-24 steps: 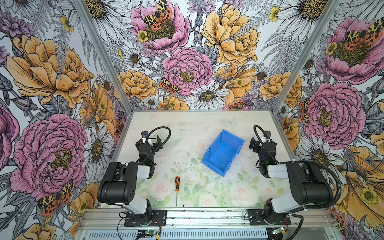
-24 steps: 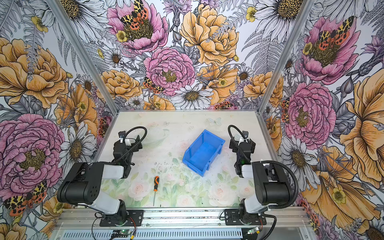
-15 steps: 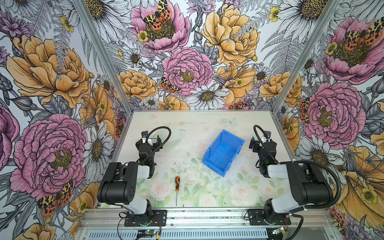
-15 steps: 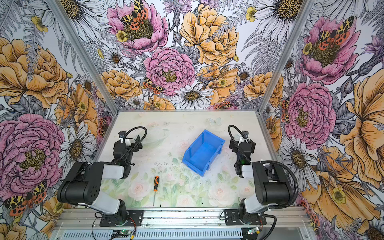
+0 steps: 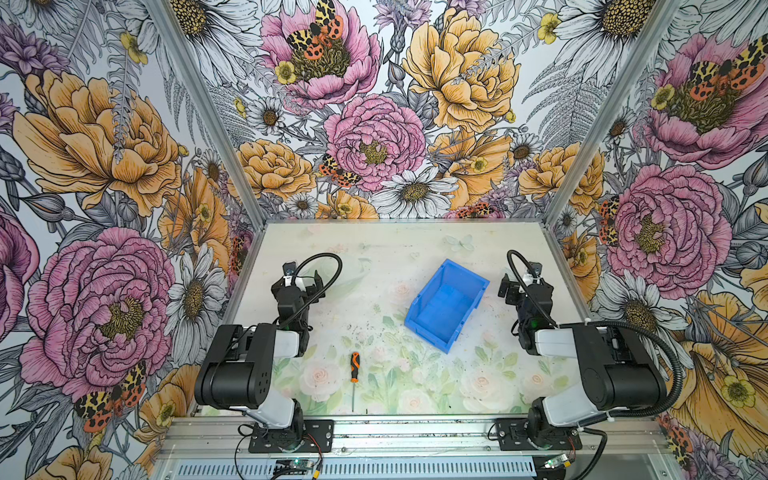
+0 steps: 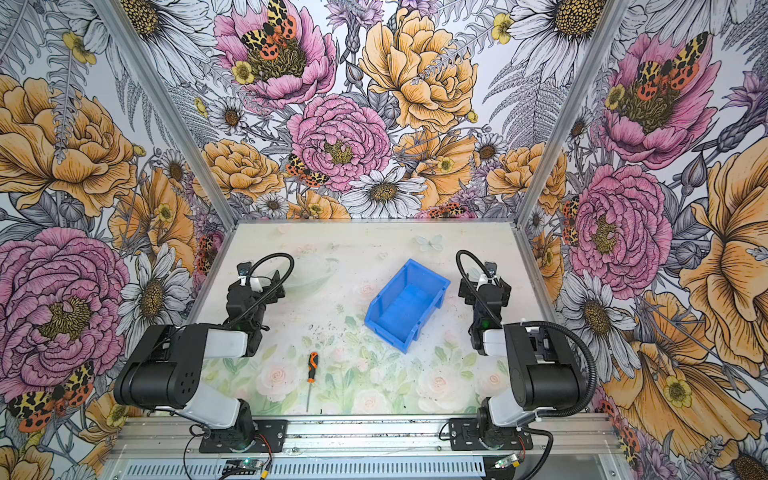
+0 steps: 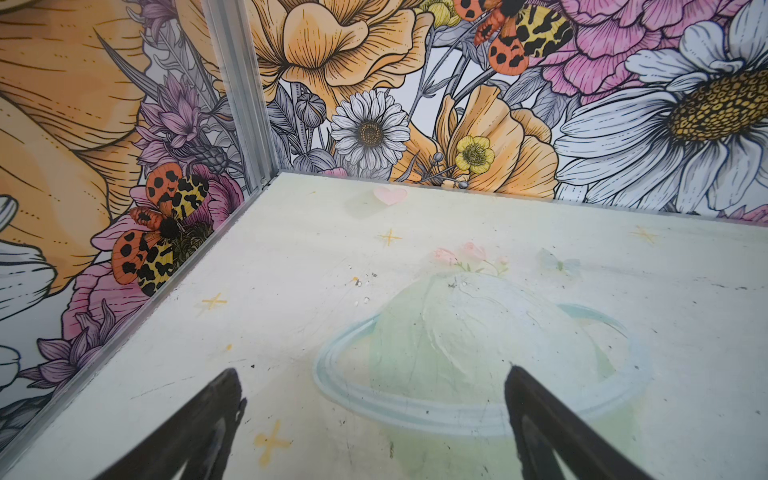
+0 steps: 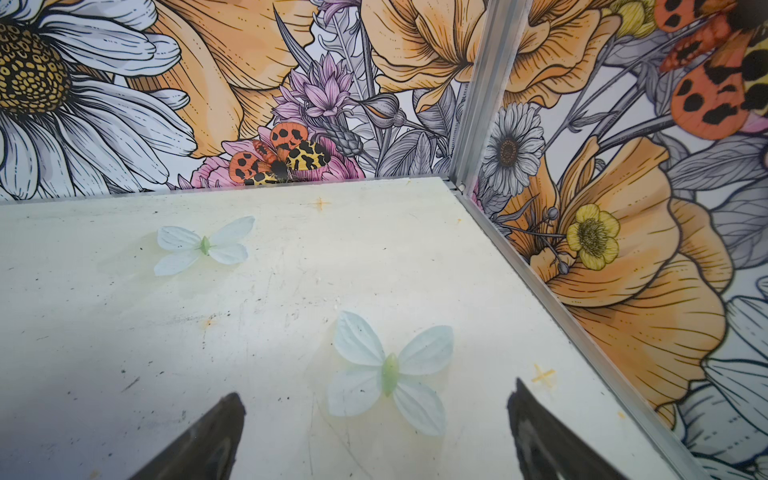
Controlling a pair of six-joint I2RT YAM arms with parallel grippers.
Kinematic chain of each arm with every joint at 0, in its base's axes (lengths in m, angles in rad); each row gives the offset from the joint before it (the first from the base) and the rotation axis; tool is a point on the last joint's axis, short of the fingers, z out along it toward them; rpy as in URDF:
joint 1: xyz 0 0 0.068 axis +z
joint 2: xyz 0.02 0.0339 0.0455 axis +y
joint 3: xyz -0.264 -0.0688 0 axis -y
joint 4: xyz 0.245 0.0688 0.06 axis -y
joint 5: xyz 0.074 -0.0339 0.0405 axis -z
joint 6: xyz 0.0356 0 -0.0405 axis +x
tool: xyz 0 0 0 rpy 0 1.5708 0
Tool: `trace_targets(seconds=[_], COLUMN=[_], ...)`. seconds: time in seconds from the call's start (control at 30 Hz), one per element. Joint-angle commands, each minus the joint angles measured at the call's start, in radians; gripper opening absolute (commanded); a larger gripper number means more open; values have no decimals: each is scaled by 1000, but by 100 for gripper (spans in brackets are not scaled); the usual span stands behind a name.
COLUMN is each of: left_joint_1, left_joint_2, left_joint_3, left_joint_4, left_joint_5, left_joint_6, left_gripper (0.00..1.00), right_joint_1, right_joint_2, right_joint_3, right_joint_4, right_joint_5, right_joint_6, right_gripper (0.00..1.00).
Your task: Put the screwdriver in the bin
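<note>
The screwdriver (image 5: 353,371) (image 6: 311,368), with an orange-and-black handle and a thin shaft, lies on the table near the front edge, its shaft pointing toward the front. The blue bin (image 5: 446,305) (image 6: 407,305) stands empty right of the middle, turned at an angle. My left gripper (image 5: 301,276) (image 6: 259,282) (image 7: 372,374) rests at the left, behind the screwdriver, open over bare table. My right gripper (image 5: 521,282) (image 6: 484,286) (image 8: 376,392) rests to the right of the bin, open with nothing between its fingers. Neither wrist view shows the screwdriver or the bin.
Floral walls close the table on the left (image 5: 232,266), back (image 5: 399,208) and right (image 5: 573,266). An aluminium rail (image 5: 415,432) carrying both arm bases runs along the front. The table top (image 5: 374,257) bears faint printed flowers and butterflies.
</note>
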Motion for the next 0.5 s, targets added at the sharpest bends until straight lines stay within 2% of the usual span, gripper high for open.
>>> trace_targets(seconds=[0.0,0.47], left_joint_1=[8,22], left_joint_2=[4,4], left_joint_3=[-10,-10], left_joint_4=[23,22], left_joint_5=[21,56], left_joint_6=[1,-6], left_gripper=[99,99], right_joint_1=[3,2], right_joint_2=[9,9], right_joint_3=[-3,-3], right_joint_4=[23,22], right_joint_5=[-14,-15], right_joint_6=[19,19], right_gripper=[99,99])
